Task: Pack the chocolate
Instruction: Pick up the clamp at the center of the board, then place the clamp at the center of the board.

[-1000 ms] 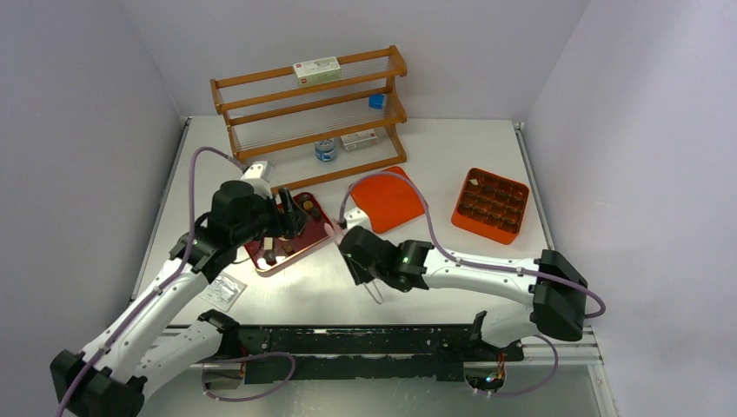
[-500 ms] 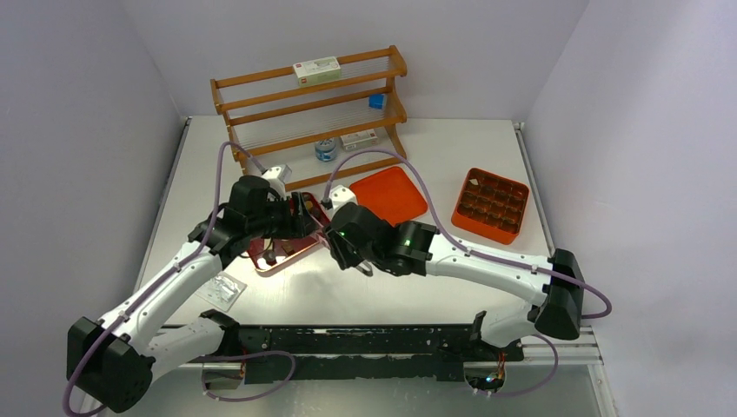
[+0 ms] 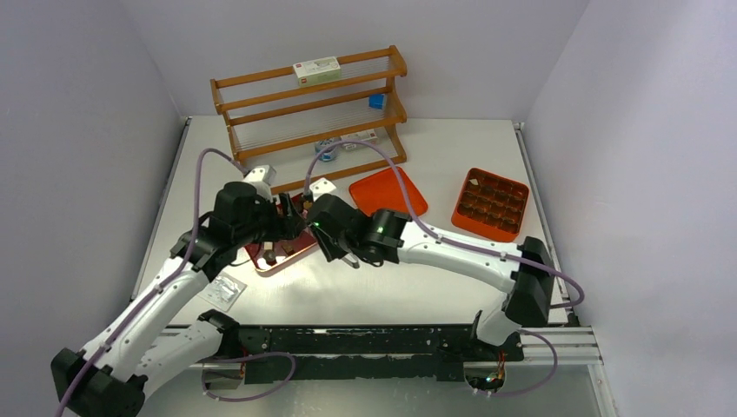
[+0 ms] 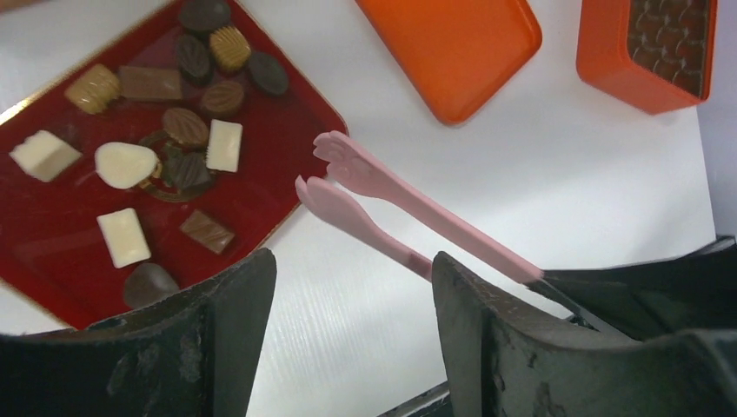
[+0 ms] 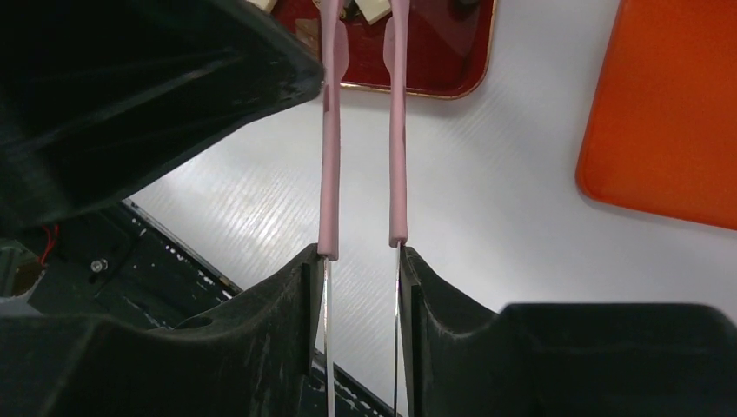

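The chocolates (image 4: 181, 127), dark brown, lighter brown and cream blocks, lie loose on a dark red tray (image 4: 278, 104). It also shows in the top view (image 3: 276, 257) and the right wrist view (image 5: 434, 61). My right gripper (image 5: 361, 261) is shut on the metal arms of the pink tongs (image 5: 330, 130). The tongs' tips (image 4: 326, 174) stand apart and empty at the tray's right edge. My left gripper (image 4: 352, 304) is open and empty, above the tray's back part. In the top view the left gripper (image 3: 291, 217) and the right gripper (image 3: 323, 233) are close together.
An orange box with cells (image 3: 491, 204) stands at the right, with a few pieces in it; it also shows in the left wrist view (image 4: 647, 48). Its orange lid (image 3: 388, 193) lies beside the tray. A wooden rack (image 3: 308, 113) stands at the back. A small clear packet (image 3: 223, 291) lies front left.
My right gripper has carried the tongs left and farther back, up to the tray's right edge. My left gripper swung a little right over the tray, then back.
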Controlling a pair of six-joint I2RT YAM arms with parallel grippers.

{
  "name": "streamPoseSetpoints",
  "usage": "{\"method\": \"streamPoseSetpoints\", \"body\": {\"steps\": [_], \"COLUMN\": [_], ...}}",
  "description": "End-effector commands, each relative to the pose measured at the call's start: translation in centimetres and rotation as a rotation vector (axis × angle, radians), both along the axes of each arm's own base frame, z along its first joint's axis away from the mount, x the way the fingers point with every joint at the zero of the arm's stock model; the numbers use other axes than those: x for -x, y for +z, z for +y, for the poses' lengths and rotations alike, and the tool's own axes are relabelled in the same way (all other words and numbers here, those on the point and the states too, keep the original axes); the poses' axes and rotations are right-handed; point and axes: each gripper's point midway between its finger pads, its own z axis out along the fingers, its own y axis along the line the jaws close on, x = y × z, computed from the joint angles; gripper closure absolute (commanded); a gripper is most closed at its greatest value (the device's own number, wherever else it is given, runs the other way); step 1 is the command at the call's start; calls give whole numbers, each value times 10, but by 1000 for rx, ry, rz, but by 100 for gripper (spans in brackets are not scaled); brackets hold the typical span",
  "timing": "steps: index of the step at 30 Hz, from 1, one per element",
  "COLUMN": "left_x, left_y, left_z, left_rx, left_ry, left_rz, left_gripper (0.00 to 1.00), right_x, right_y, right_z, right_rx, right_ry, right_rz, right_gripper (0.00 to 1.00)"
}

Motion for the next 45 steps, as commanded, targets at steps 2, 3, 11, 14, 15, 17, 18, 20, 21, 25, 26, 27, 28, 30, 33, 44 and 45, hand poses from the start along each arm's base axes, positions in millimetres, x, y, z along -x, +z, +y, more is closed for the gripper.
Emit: {"method": "streamPoseSetpoints", "body": {"steps": [2, 3, 11, 14, 15, 17, 18, 20, 21, 25, 26, 27, 28, 30, 33, 44, 45], "left_x": [-6, -4, 14, 21, 22, 22, 22, 22, 22, 22, 23, 23, 23, 24, 24, 24, 24], "left_y": [55, 62, 96, 107, 108, 108, 107, 107, 106, 104, 105, 106, 106, 107, 107, 107, 107], "left_z": [36, 43, 86, 89, 90, 89, 89, 88, 87, 83, 83, 85, 86, 87, 86, 87, 86], "left_rx": [-24, -26, -38, -6, -2, 0, -2, -10, -16, -8, -7, -7, -6, -4, -6, -10, -10], "left_ry": [163, 188, 322, 320, 320, 315, 313, 305, 300, 278, 278, 284, 289, 291, 288, 288, 286], "left_rz": [-178, -208, -415, -470, -477, -486, -486, -480, -475, -470, -475, -480, -484, -490, -491, -494, -493], "left_gripper": [28, 28, 25, 25, 25, 24, 24, 24, 24, 24, 24, 24, 24, 23, 23, 23, 23], "right_x": [-13, -15, -42, -54, -58, -66, -69, -77, -81, -90, -91, -91, -92, -93, -95, -97, -97], "right_y": [-6, -9, -35, -43, -45, -50, -52, -58, -59, -69, -72, -73, -76, -78, -81, -79, -79], "right_z": [2, 3, 4, 3, 4, 5, 6, 5, 5, 6, 6, 8, 9, 10, 13, 19, 18], "right_rx": [58, 63, 137, 178, 182, 188, 194, 211, 215, 219, 221, 219, 219, 217, 212, 204, 207], "right_ry": [-30, -32, -77, -92, -91, -92, -90, -100, -107, -117, -117, -116, -116, -116, -111, -96, -98], "right_rz": [16, 21, 67, 68, 67, 77, 81, 82, 78, 88, 91, 93, 96, 97, 99, 102, 104], "right_gripper": [60, 59, 58, 58, 58, 58, 58, 58, 58, 58, 58, 58, 58, 58, 58, 59, 59]}}
